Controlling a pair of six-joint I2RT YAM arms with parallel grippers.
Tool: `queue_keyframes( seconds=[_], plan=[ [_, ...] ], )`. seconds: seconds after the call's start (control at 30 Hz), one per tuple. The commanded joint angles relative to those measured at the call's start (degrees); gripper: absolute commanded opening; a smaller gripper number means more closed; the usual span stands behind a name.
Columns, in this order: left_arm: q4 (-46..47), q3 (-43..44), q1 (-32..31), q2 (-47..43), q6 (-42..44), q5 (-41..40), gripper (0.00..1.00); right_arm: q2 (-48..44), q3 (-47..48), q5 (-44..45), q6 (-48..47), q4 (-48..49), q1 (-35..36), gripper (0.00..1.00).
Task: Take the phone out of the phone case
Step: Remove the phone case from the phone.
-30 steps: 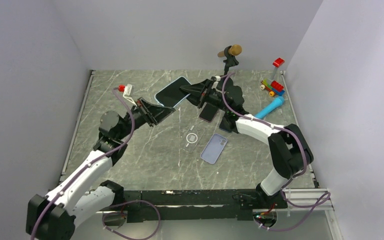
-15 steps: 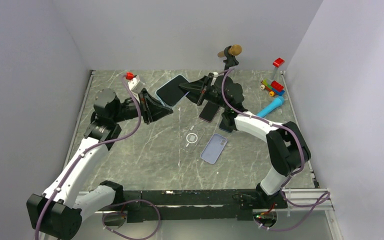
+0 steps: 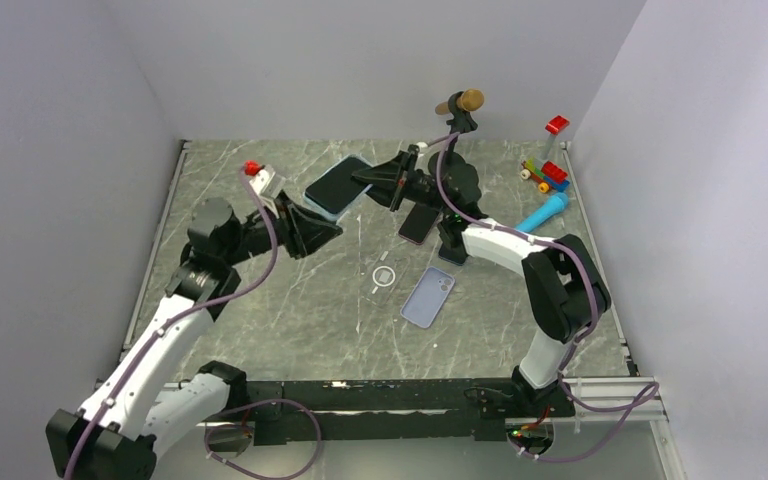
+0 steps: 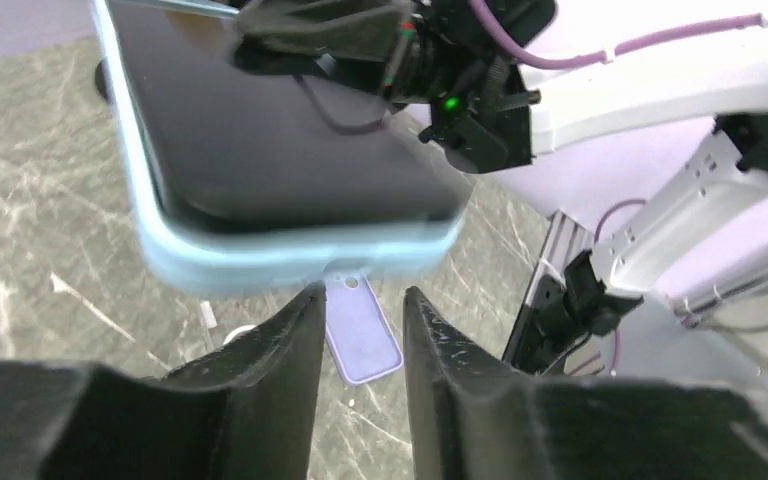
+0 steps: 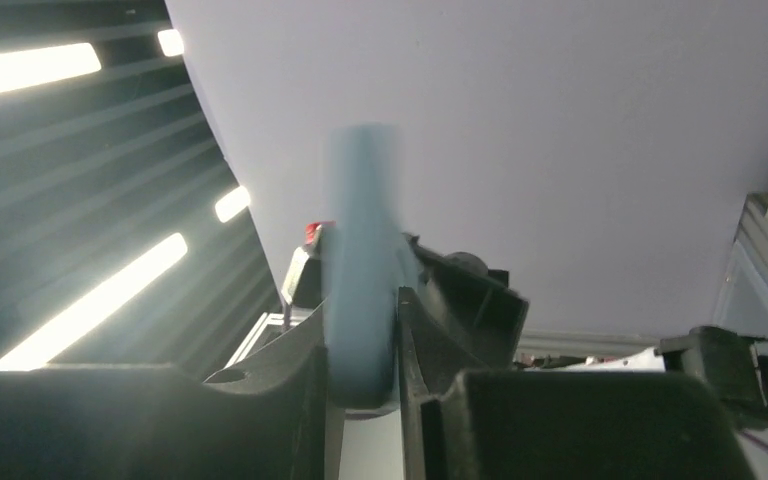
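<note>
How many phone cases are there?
3: light blue case around the phone in the right pincer, clear case mid-table, purple case beside it. Others may be hidden.

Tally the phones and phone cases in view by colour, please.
Light blue case with a phone inside: 1
Lilac case: 1
Clear case with a ring: 1
Dark phone with a pink edge: 1
Dark phone partly under the right arm: 1
Total: 5

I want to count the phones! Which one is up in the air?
The dark-screened phone in the light blue case, pinched by the right gripper. The lilac case and the dark phones lie flat on the table.
</note>
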Motion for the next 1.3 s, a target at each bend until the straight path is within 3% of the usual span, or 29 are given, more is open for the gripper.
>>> queue_keyframes(
  seconds=[0.0,0.1,0.2,0.37,0.47,0.53,0.67,0.73,0.8,0.93,1.07,1.17,1.27],
  plan=[
    [9.7,-8.1,0.3,-6.1,-18.1,-12.0,0.46,-2.6,0.6,1.0,5.8,8.0,-1.4,0.0],
    [9.7,-11.7,0.4,-11.0,-25.1,-12.6,0.61,-3.4,1.1,-0.1,2.3,6.5,-3.3,0.0],
    [5.4,-12.0,0.3,-15.3,-26.8,-11.5,0.72,-4.7,1.6,-2.2,-3.5,2.0,-5.3,0.0],
    [-8.0,-4.9,0.3,-18.1,-27.0,-11.2,0.78,-7.3,3.1,-7.5,-16.4,-7.1,-7.9,0.0],
    [-11.3,1.0,0.4,-16.2,-35.7,-15.2,0.87,-8.8,2.1,-11.8,-21.5,-7.4,-9.4,0.0],
    [-15.3,7.5,0.3,-11.7,-40.0,-17.5,0.87,-10.1,2.0,-15.5,-26.2,-11.4,-10.2,0.0],
    [-26.6,22.1,0.3,-3.4,-34.0,-18.7,0.83,-14.5,6.5,-20.1,-45.6,-32.5,-10.4,0.0],
    [-30.0,24.4,0.5,-0.5,-31.3,-18.2,0.81,-16.6,9.6,-20.2,-56.6,-47.1,-10.4,0.0],
    [-30.2,24.5,0.6,1.8,-29.5,-14.0,0.8,-17.7,10.9,-21.0,-61.6,-54.1,-10.5,0.0],
    [-22.7,20.6,0.5,4.7,-32.0,-3.4,0.74,-20.4,8.8,-21.8,-60.5,-52.8,-10.5,0.0],
    [-18.6,17.6,-1.7,2.8,-34.3,-2.9,0.62,-22.1,5.1,-20.1,-50.1,-42.7,-10.4,0.0],
    [-10.6,11.2,-2.4,-1.1,-47.4,-4.2,0.62,-22.0,3.6,-18.7,-44.5,-36.9,-10.5,0.0],
    [-6.5,6.3,-4.3,-3.3,-57.2,-6.5,0.62,-21.8,4.6,-17.4,-45.3,-38.7,-10.5,0.0]
  ],
)
